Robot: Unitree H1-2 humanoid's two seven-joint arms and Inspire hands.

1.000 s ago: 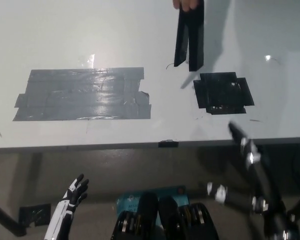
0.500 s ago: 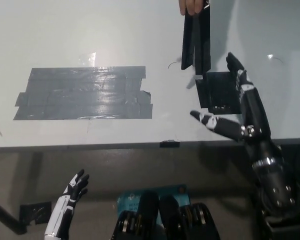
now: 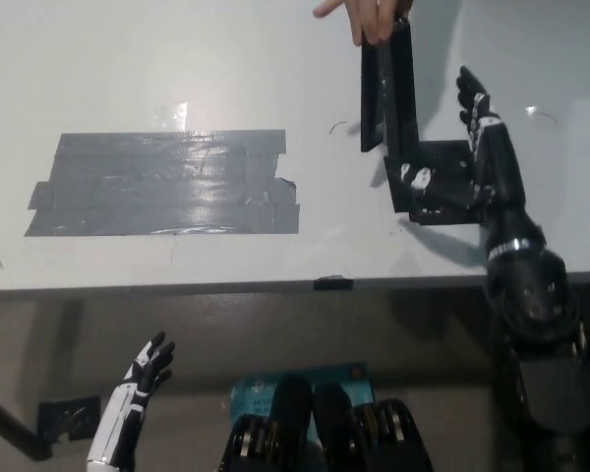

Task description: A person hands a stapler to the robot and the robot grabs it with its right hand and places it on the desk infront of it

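Your left hand [image 3: 143, 379] rests low beside the desk, fingers spread, far from the work. The stapler [image 3: 388, 87] hangs from the person's hand [image 3: 366, 14] at the top, long axis near vertical. Your right hand [image 3: 472, 162], spread and holding nothing, sits just right of it: reach leftward.

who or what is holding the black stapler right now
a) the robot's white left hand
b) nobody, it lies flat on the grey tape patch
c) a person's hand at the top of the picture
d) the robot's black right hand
c: a person's hand grips the top end of the stapler, while the open right hand is beside it without closing on it, and the left hand rests low below the desk edge.
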